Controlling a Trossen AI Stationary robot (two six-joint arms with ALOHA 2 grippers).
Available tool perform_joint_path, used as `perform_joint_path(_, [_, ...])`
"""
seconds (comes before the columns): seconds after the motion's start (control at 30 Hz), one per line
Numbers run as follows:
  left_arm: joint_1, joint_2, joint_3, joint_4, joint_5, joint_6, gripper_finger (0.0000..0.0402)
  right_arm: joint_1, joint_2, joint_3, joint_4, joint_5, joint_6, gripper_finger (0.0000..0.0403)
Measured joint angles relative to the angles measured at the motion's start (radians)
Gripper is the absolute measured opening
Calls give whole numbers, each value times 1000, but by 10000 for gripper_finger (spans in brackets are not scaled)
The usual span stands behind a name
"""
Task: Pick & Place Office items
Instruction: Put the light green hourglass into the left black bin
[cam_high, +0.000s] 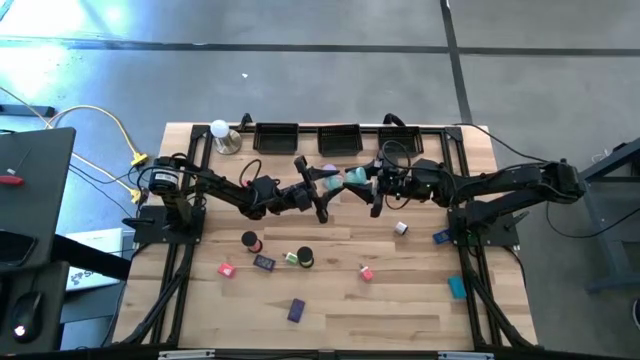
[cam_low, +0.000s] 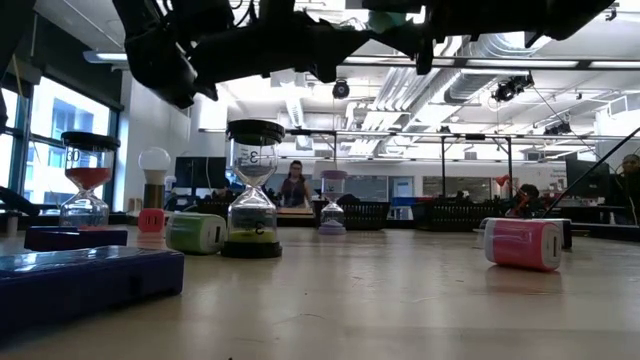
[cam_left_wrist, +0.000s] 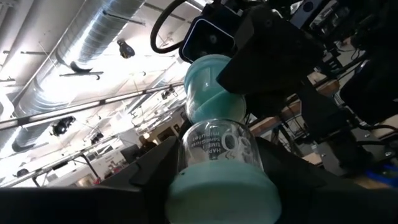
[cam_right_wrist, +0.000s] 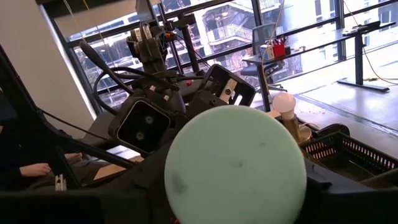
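Note:
A teal hourglass (cam_high: 352, 178) hangs in the air over the table's far middle, lying roughly level between my two grippers. My left gripper (cam_high: 328, 186) is shut on its left end, my right gripper (cam_high: 374, 184) on its right end. The left wrist view looks along the hourglass (cam_left_wrist: 214, 149), from the near cap to the far one. In the right wrist view its round end cap (cam_right_wrist: 236, 165) faces the camera. Other office items stand or lie on the table: a red hourglass (cam_high: 250, 241), a black-capped hourglass (cam_high: 304, 258), a lilac hourglass (cam_low: 333, 215). My left gripper pinches the hourglass by its left end cap (cam_left_wrist: 217, 196) between two fingers, coming about level from the table's left. The hourglass points away along the fingers, clear of the table. My right gripper has a dark finger (cam_left_wrist: 267, 56) lying against the right end cap (cam_left_wrist: 208, 71), coming level from the table's right. The cap fills the space between its fingers.
Small blocks lie scattered on the near half: pink (cam_high: 227, 269), purple (cam_high: 296, 310), pink (cam_high: 366, 272), teal (cam_high: 457, 287), blue (cam_high: 441, 237). Black trays (cam_high: 300, 136) line the far edge. A white ball on a metal base (cam_high: 220, 132) stands at the far left.

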Motion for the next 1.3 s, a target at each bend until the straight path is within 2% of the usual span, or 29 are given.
perform_joint_path(0.27, [-31,0,0,-24,-84,-49,184,0,0,-1,-28,1,0,200])
perform_joint_path(0.4, [-66,0,0,-30,-205,-79,186,0,0,-1,-56,5,-7,200])
perform_joint_path(0.5, [-91,0,0,-31,-277,-42,186,0,0,-1,-73,5,-12,201])
perform_joint_path(0.63, [-134,-1,0,-56,-310,-36,186,0,0,-1,-94,4,-38,201])
perform_joint_path(0.8, [-183,-9,1,-81,-403,17,187,2,0,-1,-114,5,-50,201])
perform_joint_path(1.07, [-215,-16,2,-114,-495,77,187,1,0,-1,-128,-32,-83,202])
perform_joint_path(1.3, [-233,-17,1,-127,-535,77,188,2,-31,-1,-212,25,-138,202])
